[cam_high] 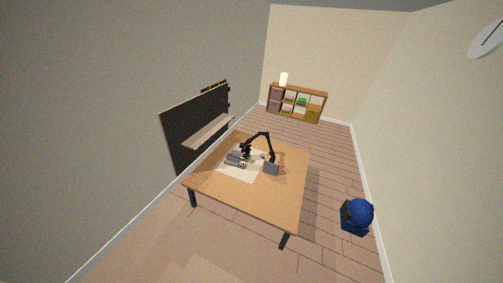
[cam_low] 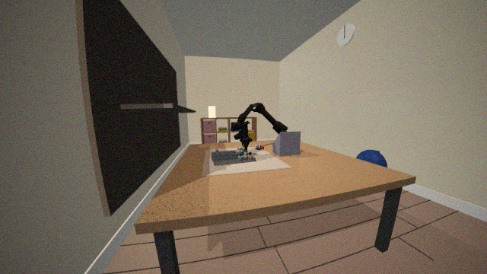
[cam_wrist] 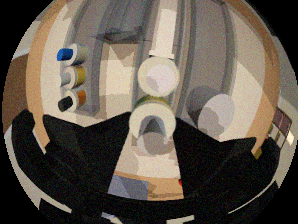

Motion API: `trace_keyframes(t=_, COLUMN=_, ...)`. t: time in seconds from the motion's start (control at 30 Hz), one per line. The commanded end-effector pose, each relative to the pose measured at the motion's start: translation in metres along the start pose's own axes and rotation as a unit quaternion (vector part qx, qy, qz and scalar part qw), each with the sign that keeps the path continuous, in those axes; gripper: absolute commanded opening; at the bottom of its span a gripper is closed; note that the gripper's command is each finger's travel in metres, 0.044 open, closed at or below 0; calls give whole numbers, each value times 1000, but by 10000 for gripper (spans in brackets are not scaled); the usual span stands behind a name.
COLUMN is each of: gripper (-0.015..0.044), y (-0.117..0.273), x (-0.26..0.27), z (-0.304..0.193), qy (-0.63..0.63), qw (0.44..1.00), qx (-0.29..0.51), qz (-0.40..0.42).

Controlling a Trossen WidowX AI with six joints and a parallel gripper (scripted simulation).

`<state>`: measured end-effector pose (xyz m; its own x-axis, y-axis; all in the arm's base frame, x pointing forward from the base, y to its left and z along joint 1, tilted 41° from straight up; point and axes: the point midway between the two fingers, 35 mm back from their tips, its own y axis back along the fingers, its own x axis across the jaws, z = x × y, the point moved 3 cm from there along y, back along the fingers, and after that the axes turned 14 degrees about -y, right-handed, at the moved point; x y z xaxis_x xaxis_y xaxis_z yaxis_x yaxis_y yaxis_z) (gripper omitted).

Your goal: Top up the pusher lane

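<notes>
Hand (cam_high: 246, 156) (cam_low: 246, 148) (cam_wrist: 152, 119) gripping round, pale-rimmed jar (cam_wrist: 152, 120), smooth grey lanes (cam_high: 235, 158) (cam_low: 224, 157) (cam_wrist: 210, 45)

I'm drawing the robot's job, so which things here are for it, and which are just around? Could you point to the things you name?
For the job:
- pincer (cam_high: 246, 157) (cam_low: 246, 149) (cam_wrist: 152, 119)
- jar in the pincer (cam_wrist: 152, 106)
- white-topped jar in the lane (cam_wrist: 158, 76)

Just around:
- blue backpack (cam_high: 357, 216) (cam_low: 372, 157)
- wall clock (cam_high: 486, 38) (cam_low: 345, 34)
- lamp (cam_high: 283, 79) (cam_low: 211, 111)

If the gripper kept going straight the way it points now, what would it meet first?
The gripper points down, gripping a jar; beneath it, probably the front of the grey lane rack. The jar hides the exact contact.
</notes>
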<state>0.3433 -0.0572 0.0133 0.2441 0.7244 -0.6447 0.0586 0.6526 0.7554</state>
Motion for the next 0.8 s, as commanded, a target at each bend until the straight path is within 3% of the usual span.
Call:
trace_keyframes(t=0.0, gripper=0, y=2, x=0, z=7, qy=-7, qw=1000, qx=-10, qz=1)
trace_keyframes(t=0.77, gripper=0, y=0, x=1, z=9, qy=-7, qw=1000, qx=-10, qz=1)
